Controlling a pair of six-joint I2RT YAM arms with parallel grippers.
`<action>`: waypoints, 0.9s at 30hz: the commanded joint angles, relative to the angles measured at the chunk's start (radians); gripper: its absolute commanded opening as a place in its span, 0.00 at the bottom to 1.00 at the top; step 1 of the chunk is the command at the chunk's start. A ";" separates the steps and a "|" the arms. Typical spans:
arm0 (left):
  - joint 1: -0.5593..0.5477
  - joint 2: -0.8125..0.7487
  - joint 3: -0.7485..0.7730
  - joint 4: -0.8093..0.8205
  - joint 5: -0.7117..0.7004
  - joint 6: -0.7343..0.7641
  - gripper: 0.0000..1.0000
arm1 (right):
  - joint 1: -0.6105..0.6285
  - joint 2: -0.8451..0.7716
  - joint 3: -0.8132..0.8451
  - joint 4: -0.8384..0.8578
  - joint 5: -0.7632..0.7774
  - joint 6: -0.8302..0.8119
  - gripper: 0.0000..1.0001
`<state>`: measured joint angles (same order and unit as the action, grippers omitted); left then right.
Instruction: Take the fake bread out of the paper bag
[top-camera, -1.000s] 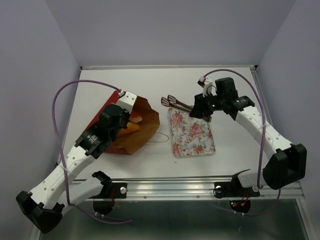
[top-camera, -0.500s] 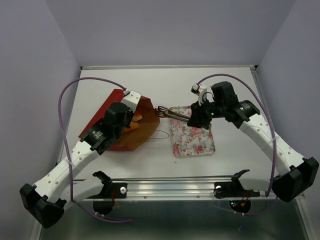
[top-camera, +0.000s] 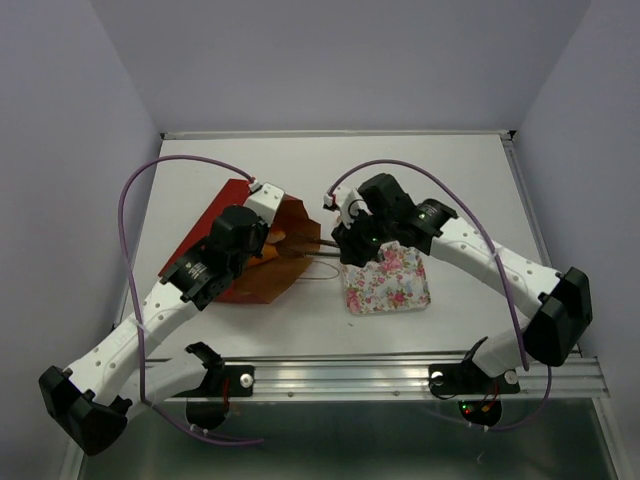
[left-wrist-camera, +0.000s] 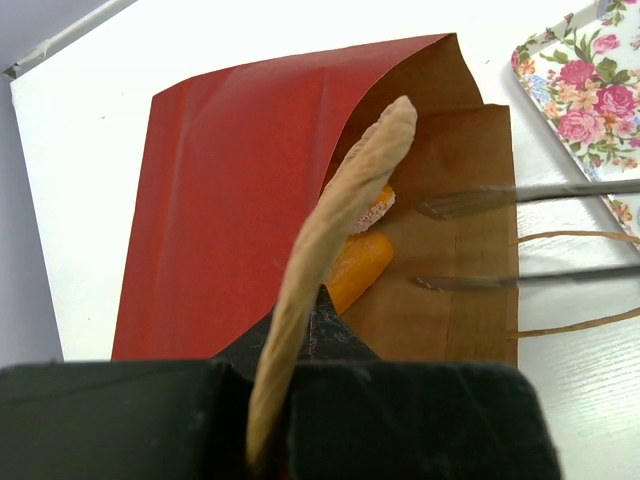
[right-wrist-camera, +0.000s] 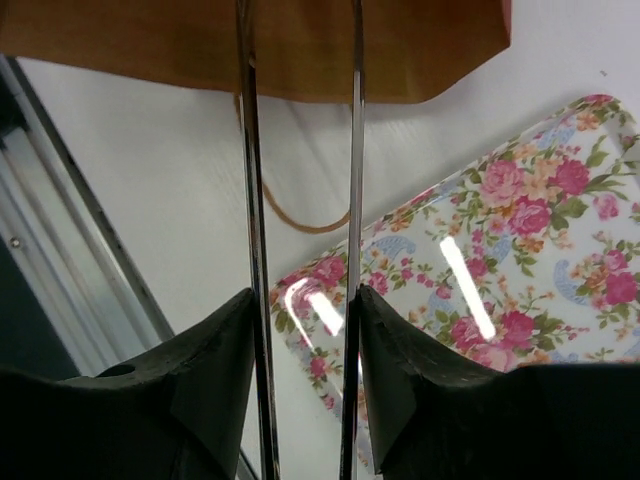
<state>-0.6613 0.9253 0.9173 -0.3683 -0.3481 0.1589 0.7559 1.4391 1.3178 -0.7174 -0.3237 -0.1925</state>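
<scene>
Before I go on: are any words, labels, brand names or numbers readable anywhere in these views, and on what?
No readable text in any view.
paper bag: plain red outside, brown inside, no print.
floral tray: flower pattern only, no lettering.
tongs: bare metal, no stamp visible.

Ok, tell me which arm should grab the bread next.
Right, likely: the right hand holds tongs reaching into the paper bag beside the bread, while the left hand is holding the bag open by its handle.
</scene>
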 joint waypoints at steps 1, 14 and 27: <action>-0.014 -0.023 0.049 0.011 -0.003 -0.009 0.00 | 0.025 0.047 0.084 0.148 0.141 -0.021 0.49; -0.026 -0.022 0.046 0.003 -0.011 -0.004 0.00 | 0.057 0.153 0.103 0.197 0.181 -0.070 0.60; -0.029 -0.031 0.040 0.008 0.006 -0.002 0.00 | 0.057 0.253 0.101 0.289 0.170 -0.071 0.56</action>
<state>-0.6846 0.9230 0.9173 -0.3870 -0.3470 0.1562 0.8066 1.6585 1.3689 -0.5163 -0.1455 -0.2520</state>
